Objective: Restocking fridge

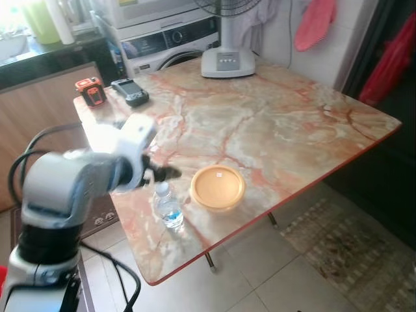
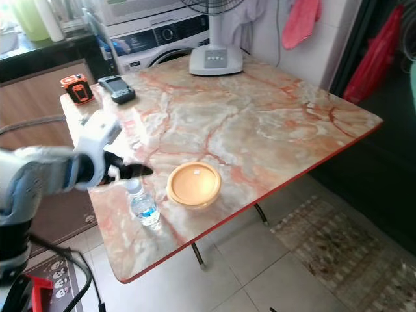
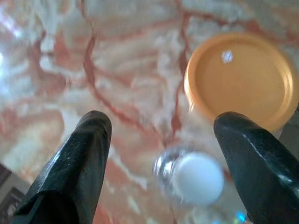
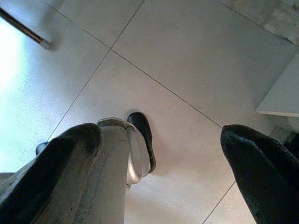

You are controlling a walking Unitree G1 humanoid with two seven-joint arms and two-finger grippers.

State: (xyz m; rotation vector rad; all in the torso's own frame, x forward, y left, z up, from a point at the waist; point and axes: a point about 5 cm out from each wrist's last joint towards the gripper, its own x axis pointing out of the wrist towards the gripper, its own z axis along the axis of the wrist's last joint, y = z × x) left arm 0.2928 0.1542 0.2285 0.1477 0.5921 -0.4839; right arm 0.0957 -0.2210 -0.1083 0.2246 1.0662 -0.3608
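Marble-patterned, in pink and cream, the surface (image 1: 273, 123) is seen from the left eye with a red rim along its near edge. A small water bottle (image 1: 168, 207) is stood upright near that near edge, just beside an orange lid (image 1: 218, 187). The left gripper (image 1: 166, 173) is held just above the bottle's cap. A tape measure (image 1: 90, 91) and a dark handset (image 1: 130, 91) are set at the far left corner, and a fan base (image 1: 227, 63) at the far edge; the middle of the surface is left bare.

From the right eye, tiled floor (image 2: 214, 279) and a rug (image 2: 344, 253) are seen beyond the near edge.

In the left wrist view the fingers (image 3: 74, 168) are spread wide, the white cap lying between them untouched.

In the right wrist view the right gripper (image 4: 159, 149) is hung over floor tiles, its fingers spread apart.
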